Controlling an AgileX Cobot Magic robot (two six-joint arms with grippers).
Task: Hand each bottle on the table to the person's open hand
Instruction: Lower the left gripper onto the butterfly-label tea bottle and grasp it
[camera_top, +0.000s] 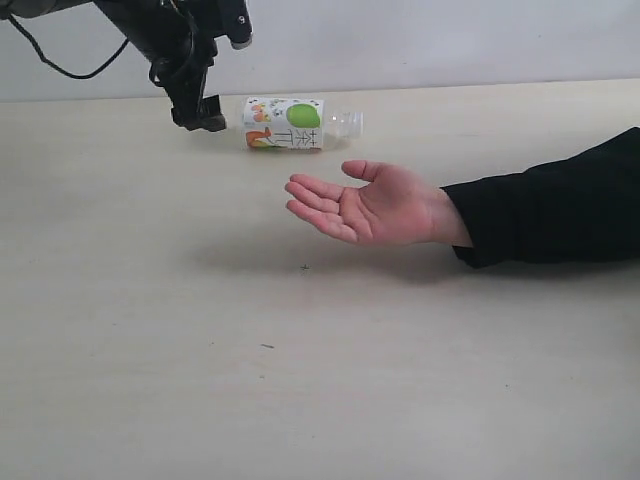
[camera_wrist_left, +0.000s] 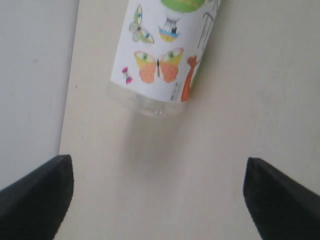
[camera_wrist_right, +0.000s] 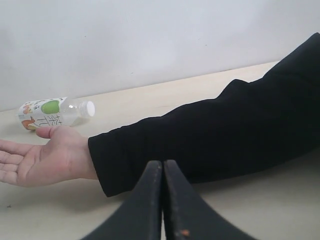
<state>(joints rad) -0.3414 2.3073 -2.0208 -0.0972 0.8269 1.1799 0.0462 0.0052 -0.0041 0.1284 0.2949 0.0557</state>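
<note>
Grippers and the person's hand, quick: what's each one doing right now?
Left gripper: open, holding nothing; the apple-label bottle lies just ahead.
Right gripper: shut, empty.
Person's hand: open, palm up, empty.

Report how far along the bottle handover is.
Done: cannot tell; only one bottle is in view. In hand: nothing; the left gripper is open, short of the bottle lying on the table. Left: grasp it and put it in the empty open hand.

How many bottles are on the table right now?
1. The bottle lies on its side near the far edge of the table, just behind the open hand. No others show, though some could sit outside these views.
</note>
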